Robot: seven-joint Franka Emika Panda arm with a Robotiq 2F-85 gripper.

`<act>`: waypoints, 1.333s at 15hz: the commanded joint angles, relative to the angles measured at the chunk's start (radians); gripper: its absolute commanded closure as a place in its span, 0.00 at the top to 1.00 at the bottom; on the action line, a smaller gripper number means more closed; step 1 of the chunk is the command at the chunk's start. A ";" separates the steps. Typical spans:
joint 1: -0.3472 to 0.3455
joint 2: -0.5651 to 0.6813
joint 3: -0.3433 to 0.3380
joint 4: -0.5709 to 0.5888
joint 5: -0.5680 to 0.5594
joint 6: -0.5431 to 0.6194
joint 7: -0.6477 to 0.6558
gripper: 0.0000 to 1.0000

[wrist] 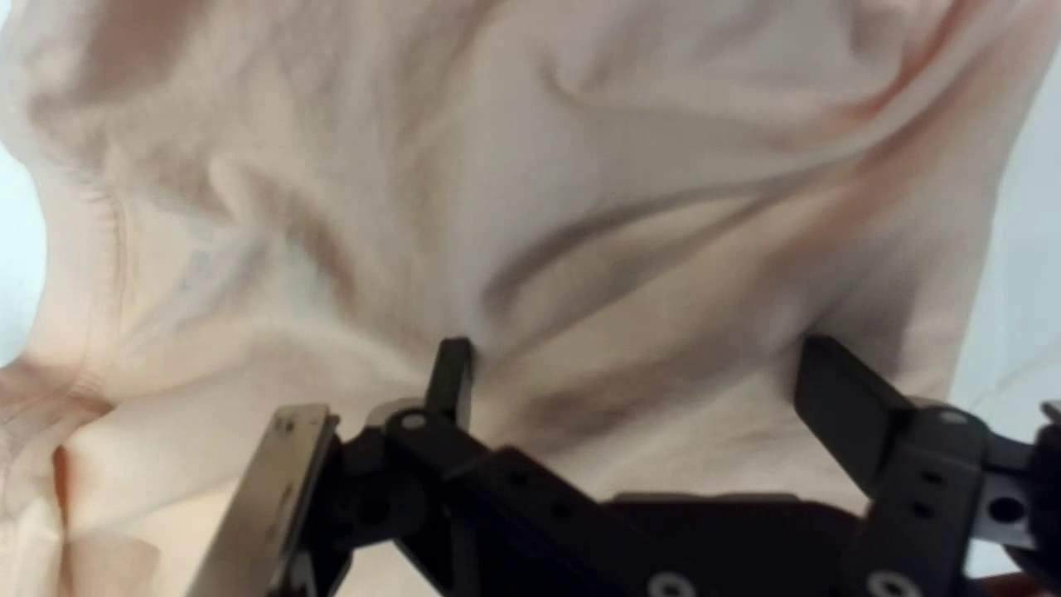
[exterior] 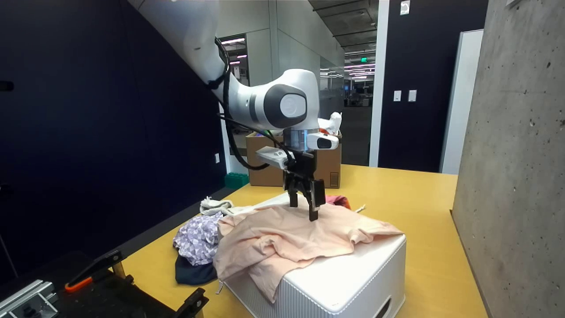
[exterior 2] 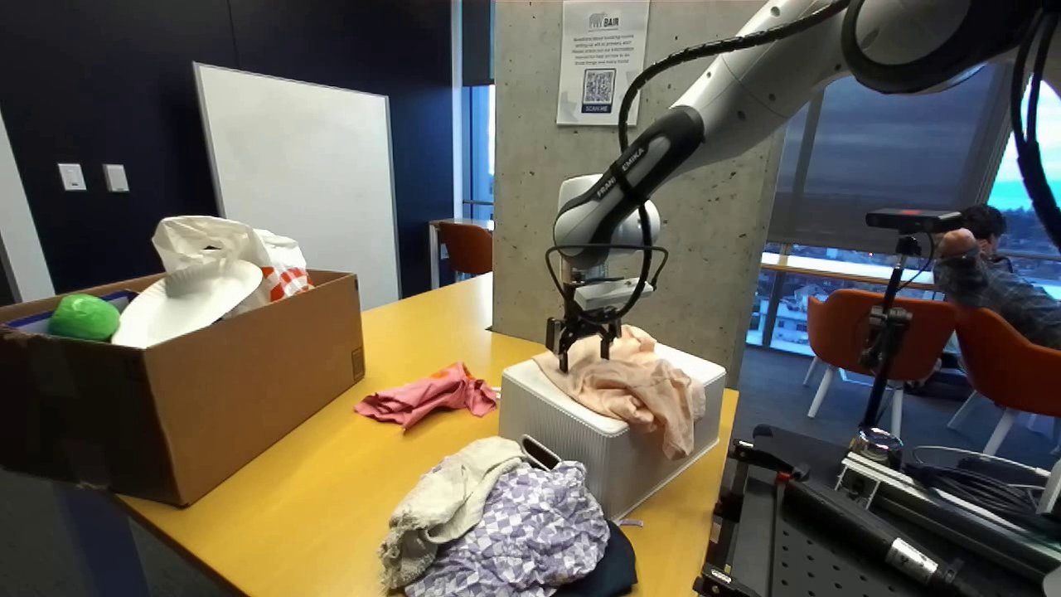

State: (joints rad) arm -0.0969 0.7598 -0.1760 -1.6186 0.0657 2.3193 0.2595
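Peach garment (exterior: 300,240): is lying crumpled across the top of the white box (exterior: 348,276), directly below the end effector.
End effector (wrist: 637,341): is pointing down with its fingers (wrist: 845,406) spread wide, gripping nothing; whether the tips are pressing into the garment is unclear.
Folds between the fingers: are slanting across the gap in low, soft ridges.
Handling: the garment is looking light, limp and easily creased, so probably sagging from any single pinch; nothing is suggesting fragility or slickness.
Best hold: a raised ridge is likely offering more to pinch than fabric lying flat against the lid.
Drooping part: is hanging over the box's ribbed side.
White box: is standing near the edge of the surface (exterior: 397,194) beside the black perforated platform (exterior 2: 808,547).
Purple patterned cloth (exterior 2: 514,531): is bunching with a cream cloth (exterior 2: 464,473) and a navy cloth (exterior 2: 617,560), toward the edge opposite the concrete wall (exterior: 507,176).
Pink cloth (exterior 2: 431,398): is lying nearer the cardboard box (exterior 2: 265,398), which is occupying a corner away from the platform.
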 commanded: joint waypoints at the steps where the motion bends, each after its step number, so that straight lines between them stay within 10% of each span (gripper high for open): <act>1: 0.024 -0.067 -0.014 -0.045 -0.030 -0.023 0.026 1.00; 10: 0.159 -0.415 -0.016 -0.493 -0.200 0.049 0.133 1.00; 20: 0.204 -0.443 -0.006 -0.637 -0.509 0.108 0.173 1.00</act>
State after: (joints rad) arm 0.1076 0.3323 -0.1863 -2.2258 -0.3797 2.3788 0.4268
